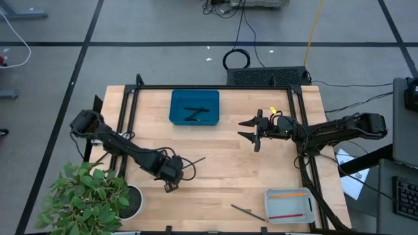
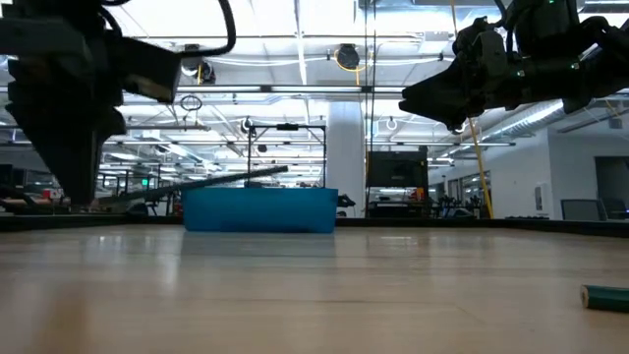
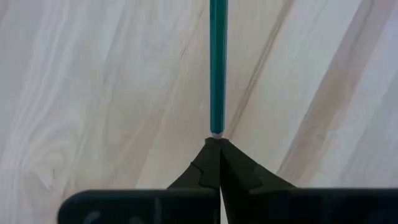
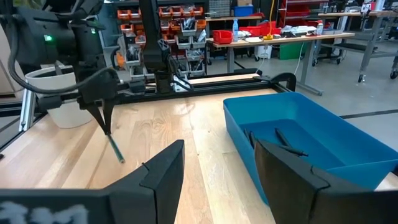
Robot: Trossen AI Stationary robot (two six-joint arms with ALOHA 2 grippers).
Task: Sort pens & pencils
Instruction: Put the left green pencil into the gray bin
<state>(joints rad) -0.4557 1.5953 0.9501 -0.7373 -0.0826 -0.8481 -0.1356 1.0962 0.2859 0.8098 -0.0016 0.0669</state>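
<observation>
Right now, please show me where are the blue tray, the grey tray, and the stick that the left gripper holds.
blue tray [image 1: 176, 98], high view: on its left rim.
grey tray [image 1: 289, 202], high view: on its bare floor between the two sticks.
teal stick [image 3: 218, 68], left wrist view: on the middle of its shaft, above the left gripper [image 3: 219, 142].

Potted plant [image 1: 88, 196] w/ white pot at the table's [image 1: 222, 176] front-left corner. Black cables [image 1: 236, 60] on the floor beyond the far edge. Papers [image 1: 353, 184] + keyboard [image 1: 406, 199] off the right edge.
</observation>
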